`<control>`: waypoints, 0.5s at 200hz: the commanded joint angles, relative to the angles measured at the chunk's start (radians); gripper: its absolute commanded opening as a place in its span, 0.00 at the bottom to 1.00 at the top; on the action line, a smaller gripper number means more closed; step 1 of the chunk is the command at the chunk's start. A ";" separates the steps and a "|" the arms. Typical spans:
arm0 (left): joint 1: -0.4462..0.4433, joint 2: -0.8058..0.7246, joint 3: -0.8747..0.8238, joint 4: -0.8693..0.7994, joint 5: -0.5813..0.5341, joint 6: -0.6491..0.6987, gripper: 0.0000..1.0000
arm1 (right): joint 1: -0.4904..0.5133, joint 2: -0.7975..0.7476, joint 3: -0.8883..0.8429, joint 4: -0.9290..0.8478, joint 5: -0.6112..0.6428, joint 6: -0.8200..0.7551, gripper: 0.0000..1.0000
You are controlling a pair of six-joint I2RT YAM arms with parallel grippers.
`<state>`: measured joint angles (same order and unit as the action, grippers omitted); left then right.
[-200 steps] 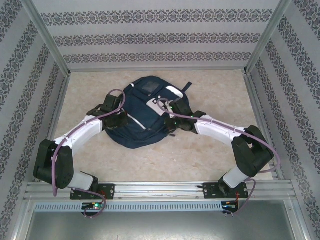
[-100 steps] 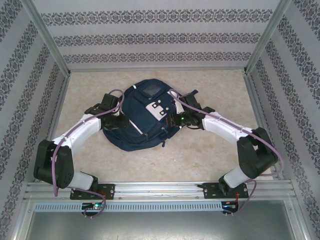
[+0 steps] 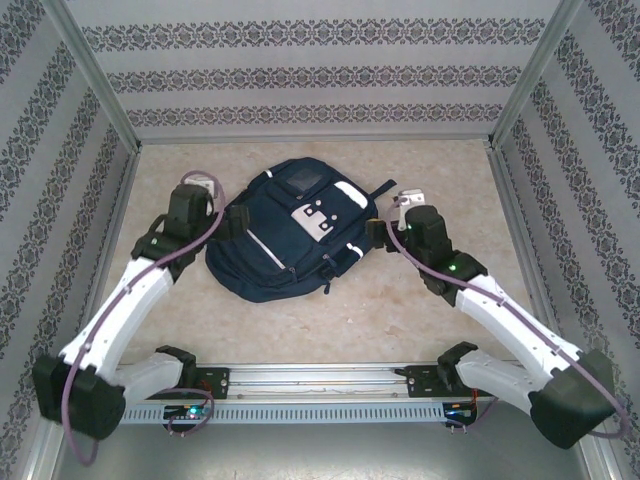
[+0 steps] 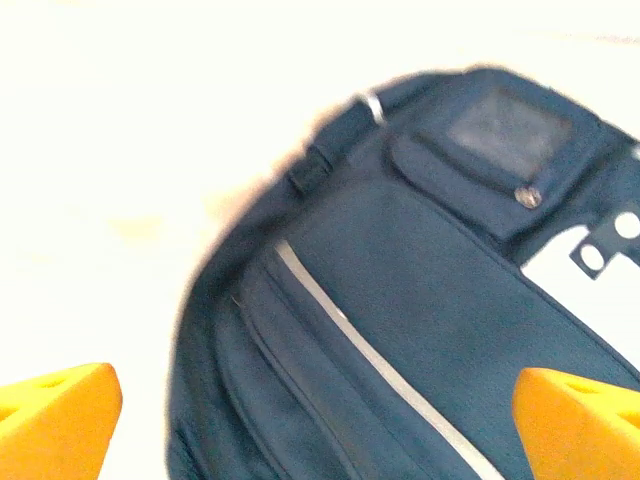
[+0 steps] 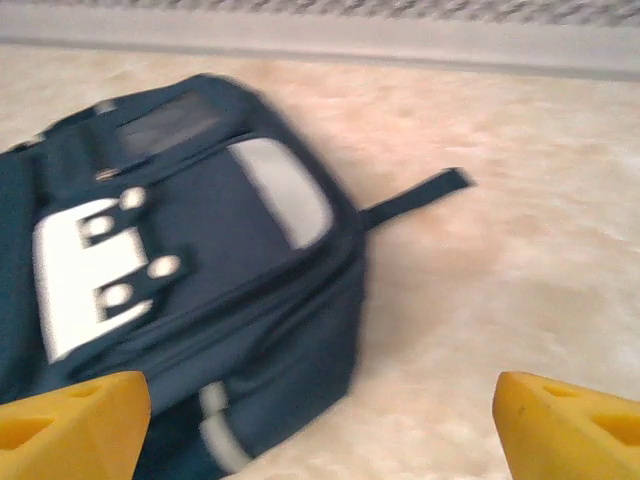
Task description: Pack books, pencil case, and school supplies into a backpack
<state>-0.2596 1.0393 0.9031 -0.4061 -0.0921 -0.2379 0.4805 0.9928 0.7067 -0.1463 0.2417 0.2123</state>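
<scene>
The navy backpack (image 3: 295, 235) lies flat on the beige table, its white patches facing up and its zippers shut. My left gripper (image 3: 233, 222) is open at the backpack's left edge, clear of the fabric. In the left wrist view the backpack (image 4: 420, 300) lies under the wide-apart orange fingertips (image 4: 60, 420) of the left gripper (image 4: 320, 430). My right gripper (image 3: 376, 232) is open just off the right edge. The right wrist view has the backpack (image 5: 180, 270) at left, with the right gripper (image 5: 320, 430) empty. Books, pencil case and school supplies are out of view.
A dark strap (image 5: 415, 195) sticks out from the backpack's top right corner onto the table (image 3: 420, 180). Patterned walls and aluminium posts (image 3: 90, 80) close in three sides. The mounting rail (image 3: 320, 378) runs along the near edge.
Both grippers went from shut to open and let go of the backpack. Both arms pulled outward and back from it, and the backpack settled flat.
</scene>
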 commanded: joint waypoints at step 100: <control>0.195 0.219 -0.621 1.335 -0.108 0.303 0.99 | -0.439 0.201 -0.448 0.900 -0.026 -0.158 0.98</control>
<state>-0.1032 1.1656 0.2768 0.5900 -0.2108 0.0776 0.0849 1.0477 0.2798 0.4210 0.2707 0.0525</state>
